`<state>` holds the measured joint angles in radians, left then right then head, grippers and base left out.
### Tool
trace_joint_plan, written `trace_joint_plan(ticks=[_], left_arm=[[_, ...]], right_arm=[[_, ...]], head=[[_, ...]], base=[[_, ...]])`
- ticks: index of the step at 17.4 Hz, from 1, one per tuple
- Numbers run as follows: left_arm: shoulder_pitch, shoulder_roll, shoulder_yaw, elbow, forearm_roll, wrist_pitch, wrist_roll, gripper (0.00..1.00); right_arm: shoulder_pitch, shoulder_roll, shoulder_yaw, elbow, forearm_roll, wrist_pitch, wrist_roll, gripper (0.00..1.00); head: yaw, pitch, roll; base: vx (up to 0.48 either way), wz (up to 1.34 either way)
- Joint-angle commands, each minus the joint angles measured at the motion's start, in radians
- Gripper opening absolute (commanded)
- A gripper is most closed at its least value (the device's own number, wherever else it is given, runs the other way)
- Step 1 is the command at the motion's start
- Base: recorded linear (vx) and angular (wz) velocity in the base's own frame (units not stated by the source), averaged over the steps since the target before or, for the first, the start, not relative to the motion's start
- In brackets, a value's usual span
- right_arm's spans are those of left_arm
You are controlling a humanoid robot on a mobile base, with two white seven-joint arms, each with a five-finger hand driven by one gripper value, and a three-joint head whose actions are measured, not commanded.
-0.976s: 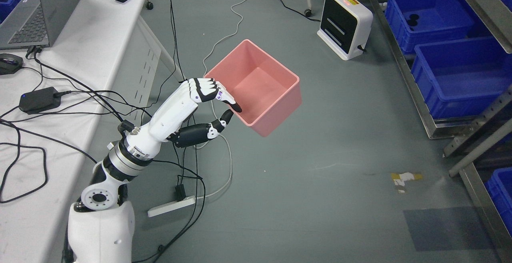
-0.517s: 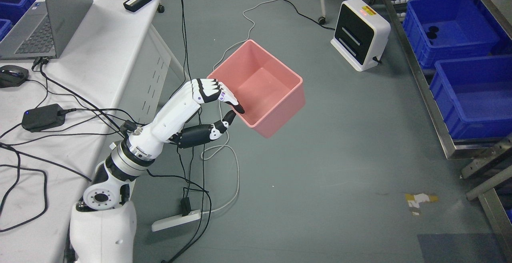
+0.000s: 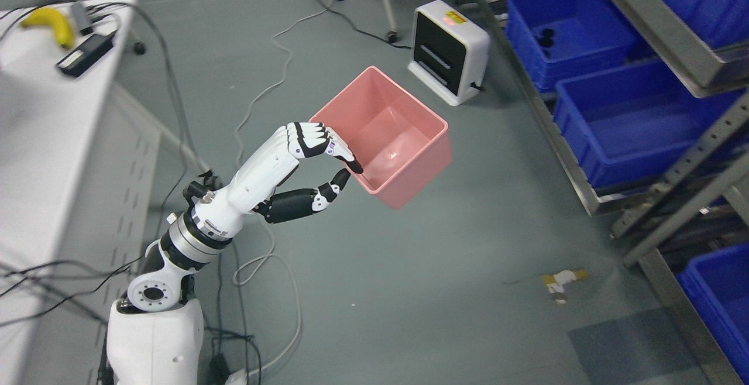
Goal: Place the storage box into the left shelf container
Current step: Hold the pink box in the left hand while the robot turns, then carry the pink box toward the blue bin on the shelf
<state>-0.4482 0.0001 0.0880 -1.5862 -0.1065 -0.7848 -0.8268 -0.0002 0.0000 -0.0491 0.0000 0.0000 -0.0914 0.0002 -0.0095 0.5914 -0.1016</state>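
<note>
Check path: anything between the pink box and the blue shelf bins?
Nothing visible. The left hand holds the pink box in the air; only bare floor separates it from the blue bins. The white unit sits farther back.

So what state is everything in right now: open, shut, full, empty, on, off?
Left hand: shut on the rim of the pink box, holding it in the air.
Pink box: open-topped, empty, tilted.
White device on the floor: a red light shows on top.
Far blue bin: holds two dark round things.
Near blue bin: empty as far as it shows.
Banana: lying on the white table.
</note>
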Motion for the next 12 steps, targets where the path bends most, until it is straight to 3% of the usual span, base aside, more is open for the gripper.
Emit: trace_joint_plan(ticks=[1,12], left_arm=[[0.005,0.017,-0.02,0.0,0.001,-0.001,0.0,0.02],[0.01,0.017,-0.043,0.0,0.004,-0.001,0.001,0.02]], right_arm=[[0.008,-0.017,0.0,-0.017,-0.003,-0.001,0.0,1.0],[0.008,-0.017,0.0,-0.017,-0.003,-0.001,0.0,1.0]], head=[[0.0,0.0,0.0],[0.0,0.0,0.0]], base=[[0.202,-0.81],[0.147,-1.23]])
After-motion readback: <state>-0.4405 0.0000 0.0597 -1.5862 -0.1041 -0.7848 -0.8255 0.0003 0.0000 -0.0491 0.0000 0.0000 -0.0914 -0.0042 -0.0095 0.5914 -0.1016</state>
